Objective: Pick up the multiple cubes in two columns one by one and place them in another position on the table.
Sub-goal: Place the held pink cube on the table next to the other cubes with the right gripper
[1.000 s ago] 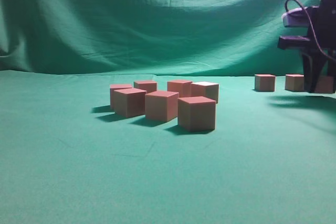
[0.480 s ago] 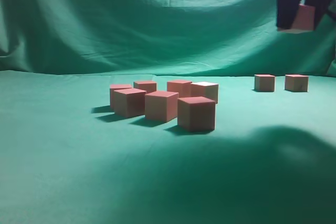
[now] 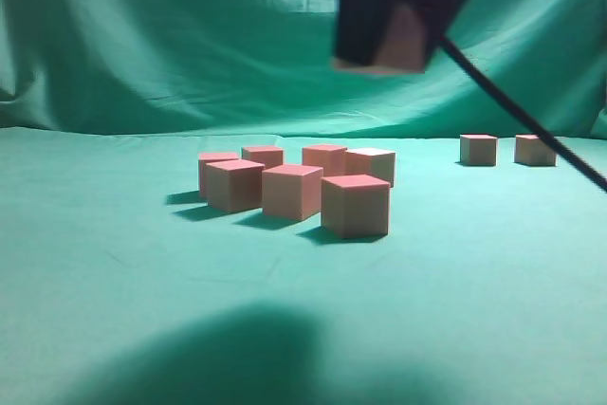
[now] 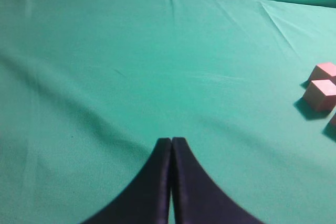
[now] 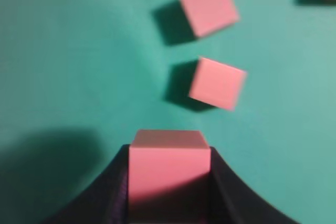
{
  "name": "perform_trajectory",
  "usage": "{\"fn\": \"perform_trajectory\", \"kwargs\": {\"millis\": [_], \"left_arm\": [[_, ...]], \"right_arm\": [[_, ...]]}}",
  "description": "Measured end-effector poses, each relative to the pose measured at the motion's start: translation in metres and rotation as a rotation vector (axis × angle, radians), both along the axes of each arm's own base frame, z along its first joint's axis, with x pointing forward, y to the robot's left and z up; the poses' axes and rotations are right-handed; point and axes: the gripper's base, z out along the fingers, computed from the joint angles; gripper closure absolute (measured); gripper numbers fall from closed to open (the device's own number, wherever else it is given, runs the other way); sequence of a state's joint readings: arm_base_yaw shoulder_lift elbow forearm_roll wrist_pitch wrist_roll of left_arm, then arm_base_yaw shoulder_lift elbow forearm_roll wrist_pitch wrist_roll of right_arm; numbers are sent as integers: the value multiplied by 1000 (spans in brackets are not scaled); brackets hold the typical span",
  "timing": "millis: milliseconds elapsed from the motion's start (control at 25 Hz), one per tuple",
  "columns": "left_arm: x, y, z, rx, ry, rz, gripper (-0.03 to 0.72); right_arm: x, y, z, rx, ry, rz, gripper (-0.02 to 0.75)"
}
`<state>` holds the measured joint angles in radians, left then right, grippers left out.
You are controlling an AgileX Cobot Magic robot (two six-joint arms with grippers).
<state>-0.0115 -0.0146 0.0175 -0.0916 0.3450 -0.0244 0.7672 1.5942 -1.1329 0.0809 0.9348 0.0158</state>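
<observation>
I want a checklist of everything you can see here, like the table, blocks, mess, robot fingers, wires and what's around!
Surface: table draped in wrinkled green cloth.
Job's things: seven-cube cluster mid-table; two cubes far right; carried cube in the air.
Clutter: nothing seen.
Grippers: right gripper clamps the carried cube between its fingers; left gripper shut, empty.
Cables: dark cable slanting down to the right.
Surroundings: green cloth backdrop.

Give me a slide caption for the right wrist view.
Right hand carries one cube above the green table.
</observation>
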Motion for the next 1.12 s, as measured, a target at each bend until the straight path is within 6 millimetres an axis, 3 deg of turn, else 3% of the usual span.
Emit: {"fn": "perform_trajectory", "kwargs": {"millis": [160, 280, 480, 1120], "left_arm": [[0, 0, 0, 0, 0, 0, 688], [0, 0, 0, 0, 0, 0, 688], [0, 0, 0, 0, 0, 0, 688], [0, 0, 0, 0, 0, 0, 688]], "right_arm": [[-12, 25, -15, -2, 2, 74, 475], [-12, 32, -32, -33, 33, 86, 475], [-8, 35, -52, -92, 54, 98, 475], [2, 34, -80, -208, 38, 106, 475]]}}
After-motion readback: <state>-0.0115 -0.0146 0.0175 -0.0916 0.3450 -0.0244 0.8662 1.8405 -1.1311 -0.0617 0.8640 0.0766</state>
